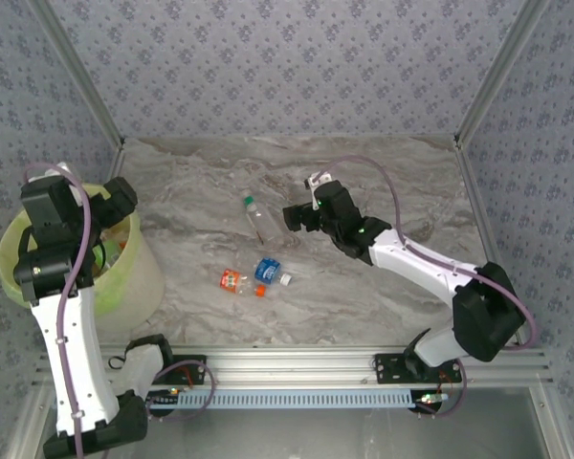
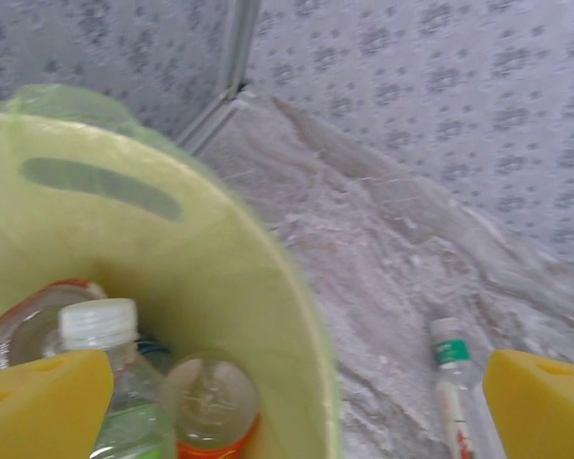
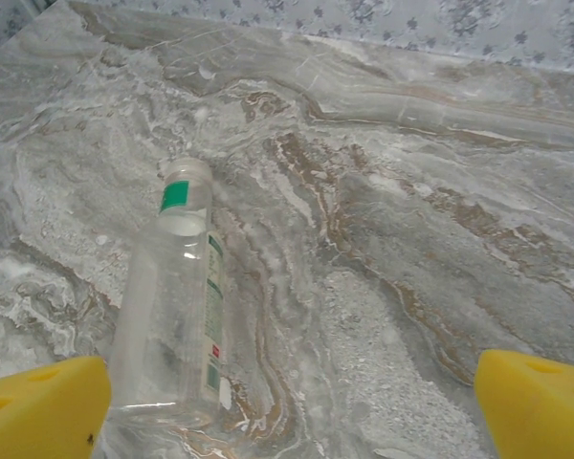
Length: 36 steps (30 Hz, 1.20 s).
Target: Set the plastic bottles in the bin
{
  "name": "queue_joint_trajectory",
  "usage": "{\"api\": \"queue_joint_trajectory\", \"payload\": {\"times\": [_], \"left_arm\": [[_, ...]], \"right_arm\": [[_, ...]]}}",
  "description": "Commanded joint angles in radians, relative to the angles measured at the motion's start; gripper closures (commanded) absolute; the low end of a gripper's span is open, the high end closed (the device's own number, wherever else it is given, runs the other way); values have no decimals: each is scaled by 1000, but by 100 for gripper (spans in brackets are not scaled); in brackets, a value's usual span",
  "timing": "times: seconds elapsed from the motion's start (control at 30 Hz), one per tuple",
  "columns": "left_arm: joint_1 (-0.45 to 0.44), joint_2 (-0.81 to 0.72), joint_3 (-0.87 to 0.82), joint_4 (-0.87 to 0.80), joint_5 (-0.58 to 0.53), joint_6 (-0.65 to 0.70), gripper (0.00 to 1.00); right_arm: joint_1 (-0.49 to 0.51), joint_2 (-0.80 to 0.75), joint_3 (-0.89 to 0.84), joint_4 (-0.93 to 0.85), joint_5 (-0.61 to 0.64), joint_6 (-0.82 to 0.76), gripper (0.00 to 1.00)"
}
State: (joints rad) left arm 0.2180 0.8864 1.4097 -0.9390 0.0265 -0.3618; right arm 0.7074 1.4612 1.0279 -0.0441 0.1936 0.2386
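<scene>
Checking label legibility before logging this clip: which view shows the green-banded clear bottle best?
Right wrist: the green-banded bottle lies large and close, cap, green band and label strip visible. Top external shows it whole but small on the table. Left wrist shows its cap end, blurred, at the bottom edge.

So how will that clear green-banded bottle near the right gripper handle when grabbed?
The clear bottle looks empty, so it is probably light and may skid if nudged. It lies on its side on the smooth table, so it may roll. Its thin walls could dent when squeezed.
</scene>
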Motion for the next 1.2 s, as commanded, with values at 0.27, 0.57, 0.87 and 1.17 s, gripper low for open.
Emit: {"api": "queue_joint_trajectory", "payload": {"times": [0.27, 0.57, 0.87, 1.17], "left_arm": [[7, -83, -173, 373, 510, -202, 1], [6, -84, -217, 425, 561, -209, 1], [-1, -75, -234, 439, 584, -223, 1], [-243, 20, -182, 431, 428, -214, 1]], "right_arm": [[46, 341, 349, -305, -114, 28, 0], [88, 589, 555, -461, -139, 80, 2], [93, 698, 602, -460, -92, 115, 30], [92, 489, 425, -269, -43, 90, 45]]}}
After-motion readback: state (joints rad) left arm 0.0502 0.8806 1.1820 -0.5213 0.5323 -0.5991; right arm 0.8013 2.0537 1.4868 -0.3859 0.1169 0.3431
